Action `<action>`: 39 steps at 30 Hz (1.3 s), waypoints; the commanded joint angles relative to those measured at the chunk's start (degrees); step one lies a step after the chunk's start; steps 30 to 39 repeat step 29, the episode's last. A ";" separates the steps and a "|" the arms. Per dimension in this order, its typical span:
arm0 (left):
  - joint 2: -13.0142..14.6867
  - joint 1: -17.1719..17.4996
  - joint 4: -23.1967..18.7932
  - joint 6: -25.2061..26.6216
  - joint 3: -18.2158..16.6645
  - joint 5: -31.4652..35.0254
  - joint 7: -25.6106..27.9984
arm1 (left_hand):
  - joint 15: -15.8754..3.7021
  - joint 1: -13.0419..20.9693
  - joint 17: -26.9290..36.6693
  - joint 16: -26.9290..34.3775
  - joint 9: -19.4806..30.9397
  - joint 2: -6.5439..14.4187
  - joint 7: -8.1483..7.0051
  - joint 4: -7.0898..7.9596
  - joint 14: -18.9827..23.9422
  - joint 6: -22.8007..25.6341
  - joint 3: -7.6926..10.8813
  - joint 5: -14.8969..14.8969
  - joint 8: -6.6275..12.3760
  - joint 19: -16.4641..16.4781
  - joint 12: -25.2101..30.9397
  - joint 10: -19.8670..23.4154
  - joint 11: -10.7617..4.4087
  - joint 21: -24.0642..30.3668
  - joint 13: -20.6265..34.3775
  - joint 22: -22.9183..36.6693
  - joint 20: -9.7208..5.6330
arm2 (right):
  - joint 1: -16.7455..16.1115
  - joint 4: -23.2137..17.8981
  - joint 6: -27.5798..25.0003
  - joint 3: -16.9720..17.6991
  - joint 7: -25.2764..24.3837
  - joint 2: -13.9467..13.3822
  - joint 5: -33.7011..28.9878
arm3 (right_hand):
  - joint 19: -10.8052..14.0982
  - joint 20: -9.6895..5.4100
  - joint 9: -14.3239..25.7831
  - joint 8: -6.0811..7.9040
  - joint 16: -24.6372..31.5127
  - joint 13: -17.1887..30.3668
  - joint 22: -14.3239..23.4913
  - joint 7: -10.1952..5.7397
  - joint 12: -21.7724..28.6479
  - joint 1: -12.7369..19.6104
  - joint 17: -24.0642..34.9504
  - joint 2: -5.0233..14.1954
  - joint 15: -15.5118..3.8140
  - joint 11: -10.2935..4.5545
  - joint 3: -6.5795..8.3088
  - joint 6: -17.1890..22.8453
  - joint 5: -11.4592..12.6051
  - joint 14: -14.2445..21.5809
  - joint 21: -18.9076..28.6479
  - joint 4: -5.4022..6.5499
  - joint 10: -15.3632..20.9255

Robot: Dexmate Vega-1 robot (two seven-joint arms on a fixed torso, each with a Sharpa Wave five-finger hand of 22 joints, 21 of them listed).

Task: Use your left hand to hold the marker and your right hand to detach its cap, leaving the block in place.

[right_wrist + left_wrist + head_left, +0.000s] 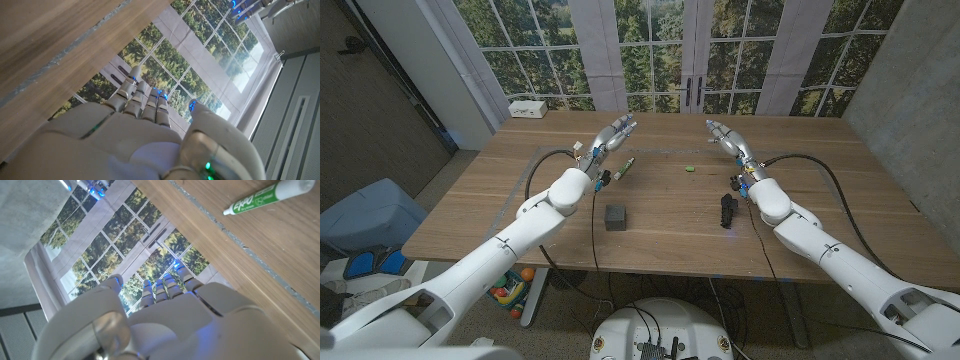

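Head view: left hand (pixel 613 134) raised over table (pixel 650 225), fingers extended, holding nothing. Marker (pixel 623 167) lies on table just right of left wrist, uncapped. Green cap (pixel 690 168) lies apart, right of marker. Dark block (pixel 615 217) sits nearer table's front edge than marker. Right hand (pixel 725 137) extended, empty, right of cap. Black object (pixel 727 209) right of block.

Left wrist view: hand (pixel 165 315) fingers straight, apart, empty; marker (pixel 267 196) lying on table (pixel 260 275).

Right wrist view: hand (pixel 145 130) fingers straight, empty, beside table (pixel 45 45).
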 commanded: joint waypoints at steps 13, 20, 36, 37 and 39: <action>-2.10 3.05 7.05 -14.37 -5.42 -13.02 -12.17 | -1.76 -2.60 -0.15 0.29 0.00 0.23 -1.05 0.98 1.20 1.39 1.69 0.97 -0.14 1.35 0.37 1.46 -1.15 -0.63 0.10 0.12 -0.80 | -6.23 -0.53 8.25 5.85 8.39 4.06 16.89 | 1.39 -4.94 0.02 0.12 0.41 -0.84 0.02 0.92 0.32 -1.97 -1.17 -0.63 -4.28 0.41 0.25 -0.49 0.58 -0.25 -0.71 0.99 -0.45; -1.67 4.92 7.17 -15.19 -6.86 -16.34 -13.93 | -1.92 -3.46 -0.22 0.48 0.00 0.08 -1.07 0.94 2.21 1.77 2.51 1.20 -0.16 1.98 0.49 2.23 -1.54 -0.78 0.09 0.10 -1.37 | -7.59 2.10 12.26 7.58 10.43 6.92 21.48 | 2.06 -4.67 -0.04 0.39 0.60 -1.37 0.01 1.34 0.60 -2.85 -1.92 -0.84 -3.91 0.76 0.36 0.08 0.65 0.31 -1.06 1.16 0.18; -1.78 6.36 8.04 -15.23 -8.64 -20.53 -15.42 | -1.80 -4.20 -0.28 0.37 0.01 -0.01 -0.57 0.83 2.55 2.42 3.26 1.37 -0.10 2.29 0.47 2.70 -1.24 -1.03 0.08 0.08 -1.58 | -9.81 -0.31 13.18 8.65 6.11 7.45 18.22 | 2.82 -4.74 -0.08 0.66 0.68 -1.90 0.01 1.49 0.74 -3.62 -2.70 -0.89 -3.94 0.93 0.61 0.84 0.74 0.71 -1.42 1.22 0.64; -1.78 6.36 8.04 -15.23 -8.64 -20.53 -15.42 | -1.80 -4.20 -0.28 0.37 0.01 -0.01 -0.57 0.83 2.55 2.42 3.26 1.37 -0.10 2.29 0.47 2.70 -1.24 -1.03 0.08 0.08 -1.58 | -9.81 -0.31 13.18 8.65 6.11 7.45 18.22 | 2.82 -4.74 -0.08 0.66 0.68 -1.90 0.01 1.49 0.74 -3.62 -2.70 -0.89 -3.94 0.93 0.61 0.84 0.74 0.71 -1.42 1.22 0.64; -1.78 6.36 8.04 -15.23 -8.64 -20.53 -15.42 | -1.80 -4.20 -0.28 0.37 0.01 -0.01 -0.57 0.83 2.55 2.42 3.26 1.37 -0.10 2.29 0.47 2.70 -1.24 -1.03 0.08 0.08 -1.58 | -9.81 -0.31 13.18 8.65 6.11 7.45 18.22 | 2.82 -4.74 -0.08 0.66 0.68 -1.90 0.01 1.49 0.74 -3.62 -2.70 -0.89 -3.94 0.93 0.61 0.84 0.74 0.71 -1.42 1.22 0.64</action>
